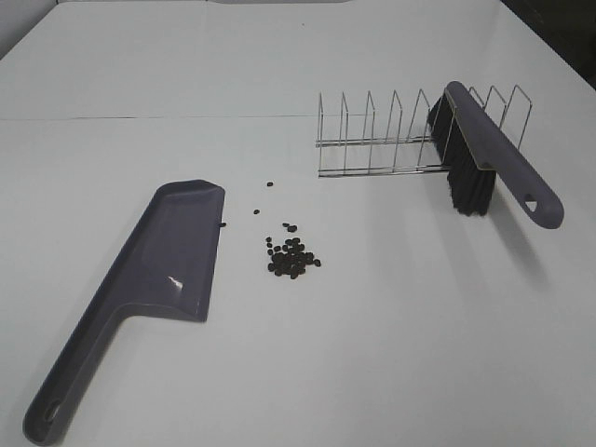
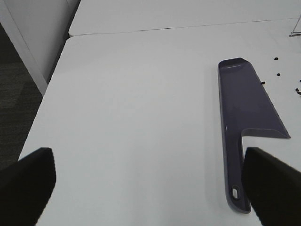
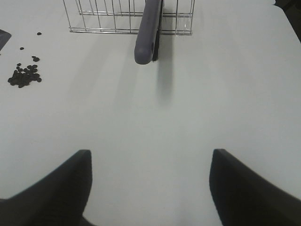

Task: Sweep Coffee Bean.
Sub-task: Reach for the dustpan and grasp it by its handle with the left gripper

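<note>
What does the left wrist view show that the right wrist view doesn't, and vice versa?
Only left wrist: the open left tool, the whole purple dustpan, the table edge over dark floor. Only right wrist: the open right tool, the brush in the wire rack, the coffee bean cluster. Both: white table, a few stray beans.

The left jaws gape wide and the right jaws are part open, both empty.

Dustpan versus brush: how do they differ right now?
The dustpan lies flat on the table, close beside the coffee beans; the brush rests tilted in the wire rack, farther from them. The dustpan is a bare scoop; the brush carries black bristles. Both are grey-purple with a hole in the handle.
</note>
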{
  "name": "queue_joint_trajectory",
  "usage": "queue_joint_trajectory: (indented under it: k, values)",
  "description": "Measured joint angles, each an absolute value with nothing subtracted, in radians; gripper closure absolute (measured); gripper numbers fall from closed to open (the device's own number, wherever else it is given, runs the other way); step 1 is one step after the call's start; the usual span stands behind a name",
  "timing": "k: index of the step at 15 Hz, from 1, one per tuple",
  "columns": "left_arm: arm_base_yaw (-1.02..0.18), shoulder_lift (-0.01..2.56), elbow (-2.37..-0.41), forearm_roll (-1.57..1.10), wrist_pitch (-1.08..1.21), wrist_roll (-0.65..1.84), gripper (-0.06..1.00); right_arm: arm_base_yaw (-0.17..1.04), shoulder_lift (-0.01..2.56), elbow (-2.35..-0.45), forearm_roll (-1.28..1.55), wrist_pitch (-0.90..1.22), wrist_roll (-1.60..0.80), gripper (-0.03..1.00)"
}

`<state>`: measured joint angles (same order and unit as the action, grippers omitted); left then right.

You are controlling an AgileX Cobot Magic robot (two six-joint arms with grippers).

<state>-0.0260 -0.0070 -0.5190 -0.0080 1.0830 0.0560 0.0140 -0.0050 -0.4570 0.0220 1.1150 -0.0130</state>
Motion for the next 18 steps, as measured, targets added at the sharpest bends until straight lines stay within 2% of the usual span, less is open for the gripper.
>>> queue_joint_trajectory:
  k: [18]
  values:
    - [-0.026,-0.007,-0.519,-0.008,1.083,0.056,-0.05,0.014,-0.005,-0.457,0.022,1.115,-0.013,0.35]
